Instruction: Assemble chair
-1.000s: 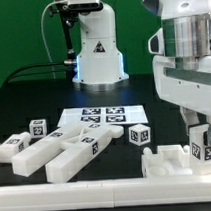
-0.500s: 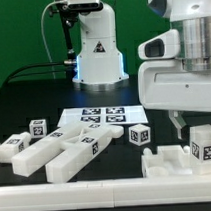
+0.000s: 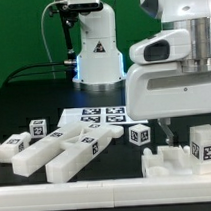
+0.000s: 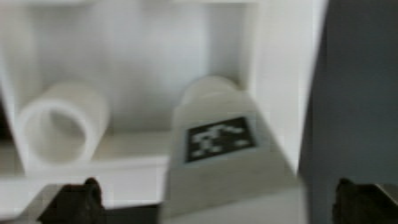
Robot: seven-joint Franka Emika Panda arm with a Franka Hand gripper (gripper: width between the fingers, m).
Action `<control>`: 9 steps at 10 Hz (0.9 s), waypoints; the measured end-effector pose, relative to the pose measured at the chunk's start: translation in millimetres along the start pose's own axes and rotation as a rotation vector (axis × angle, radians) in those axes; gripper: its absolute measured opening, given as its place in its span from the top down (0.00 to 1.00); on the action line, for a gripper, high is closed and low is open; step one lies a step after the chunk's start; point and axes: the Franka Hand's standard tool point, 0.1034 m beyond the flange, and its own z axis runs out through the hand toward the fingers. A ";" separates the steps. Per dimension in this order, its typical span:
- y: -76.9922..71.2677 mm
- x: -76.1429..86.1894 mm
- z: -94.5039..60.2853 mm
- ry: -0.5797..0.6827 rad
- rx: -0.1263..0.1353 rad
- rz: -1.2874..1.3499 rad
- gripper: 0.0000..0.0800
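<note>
Pincer [image 3: 180, 133], exterior view: hangs released, jaws wide, around the top of the upright tagged post [image 3: 204, 148] standing on the chair base [image 3: 162, 163], at the exterior view's right. Wrist view: shows post [image 4: 221, 130] centred between spread fingertips [image 4: 75, 200], long axis pointing up at the palm.

Exterior view: camera low, near tabletop height, at front edge of black table [image 3: 38, 102]. Faces across it toward robot base [image 3: 96, 49] and green backdrop [image 3: 15, 38]. Set close: arm's white wrist housing [image 3: 178, 85] fills exterior view's right.

Wrist view: camera on wrist, looks along fingertips [image 4: 75, 200], very near, blurred.

Shared: upright tagged chair part [image 3: 204, 146], seen in wrist view [image 4: 217, 135] between spread fingertips; exterior view places it at its far right.
</note>
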 end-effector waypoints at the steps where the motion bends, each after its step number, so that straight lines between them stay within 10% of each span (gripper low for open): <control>1: 0.9 0.2 0.0 0.000 0.000 0.000 0.19; 2: 0.5 0.1 0.1 0.000 0.003 0.046 0.49; 4: 0.0 -0.1 0.2 -0.001 0.004 0.173 0.65; 9: -1.3 -0.8 1.3 -0.008 -0.028 1.125 0.65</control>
